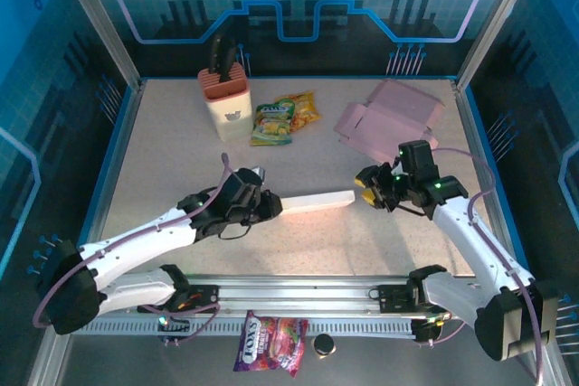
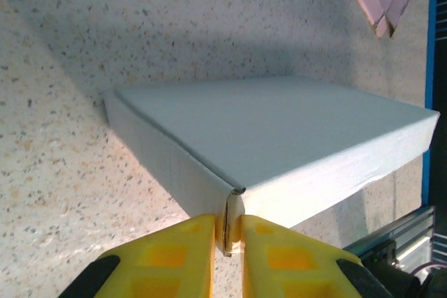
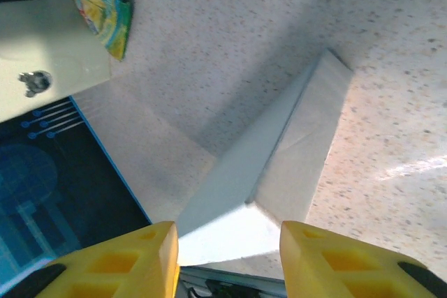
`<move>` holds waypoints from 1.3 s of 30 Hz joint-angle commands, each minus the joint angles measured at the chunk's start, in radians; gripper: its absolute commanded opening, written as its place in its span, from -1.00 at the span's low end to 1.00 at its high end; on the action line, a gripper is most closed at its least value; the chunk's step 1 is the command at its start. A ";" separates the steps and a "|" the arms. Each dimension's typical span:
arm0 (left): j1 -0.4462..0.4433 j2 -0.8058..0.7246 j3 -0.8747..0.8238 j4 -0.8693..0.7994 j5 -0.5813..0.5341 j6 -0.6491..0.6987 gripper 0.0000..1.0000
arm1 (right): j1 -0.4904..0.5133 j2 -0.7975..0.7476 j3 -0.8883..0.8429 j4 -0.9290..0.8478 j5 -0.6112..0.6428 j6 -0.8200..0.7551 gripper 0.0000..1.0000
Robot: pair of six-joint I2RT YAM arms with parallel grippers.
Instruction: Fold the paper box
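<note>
A flat white paper box is held closed, tipped up above the middle of the table, long side running left to right. My left gripper sits at its left end. In the left wrist view the yellow fingers are shut on a small corner flap of the box, with my left gripper pinching it. My right gripper is at the box's right end. In the right wrist view my right gripper stands open, its yellow fingers on either side of a corner of the box without touching it.
A pink-and-white knife holder stands at the back left, with snack packets beside it. Flat pink box blanks lie at the back right. A candy packet lies below the front rail.
</note>
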 commanded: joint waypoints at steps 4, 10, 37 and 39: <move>-0.006 -0.005 -0.093 -0.100 -0.019 -0.004 -0.67 | -0.016 -0.023 -0.066 -0.095 -0.055 -0.131 -0.14; -0.001 0.033 -0.064 -0.084 -0.018 -0.019 -0.58 | -0.014 0.050 -0.105 -0.049 -0.069 -0.242 -0.09; 0.215 -0.370 -0.152 -0.033 0.091 0.044 -0.27 | 0.402 0.703 0.192 0.180 0.031 -0.387 -0.45; 0.216 -0.410 -0.145 -0.062 0.082 0.045 -0.29 | 0.435 0.762 0.252 0.217 0.034 -0.357 -0.47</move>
